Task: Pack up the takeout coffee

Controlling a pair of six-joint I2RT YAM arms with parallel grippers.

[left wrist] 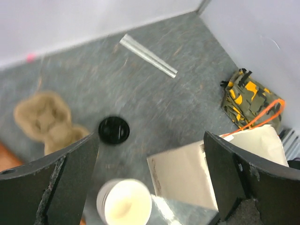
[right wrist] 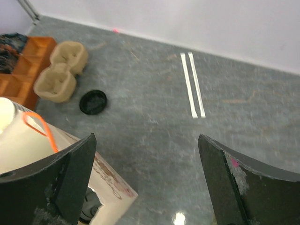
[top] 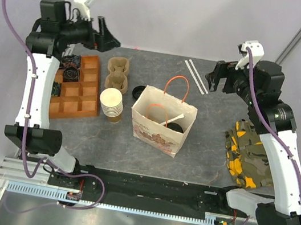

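The grey stone-patterned table (top: 207, 151) carries everything. At its middle stands a white paper bag with orange loop handles (top: 156, 131), mouth open upward. At 9 o'clock from the bag, by the table's left edge, lies an orange-brown compartment tray (top: 81, 92). At 3 o'clock, well apart, lies a crumpled green, black and orange camouflage cloth (top: 244, 154).

The left gripper (left wrist: 151, 136) hangs in the air past the tray at 12 o'clock, jaws spread wide and holding nothing. The right gripper (right wrist: 147, 137) hovers at 2 o'clock from the bag, likewise released and empty.

A stack of lidless cream-rimmed paper cups (top: 111, 103) stands just beside the bag at 9 o'clock. A beige moulded-pulp cup carrier (top: 118, 72) lies at 12 o'clock from that stack.

The takeout coffee (top: 176, 127) sits inside the bag; only its round black lid shows, with a pale stick (top: 172, 119) touching it.

A loose round black plastic lid (top: 138, 92) lies flat just beside the bag at 10 o'clock. Two thin white strips (top: 196, 77) lie side by side at 1 o'clock.
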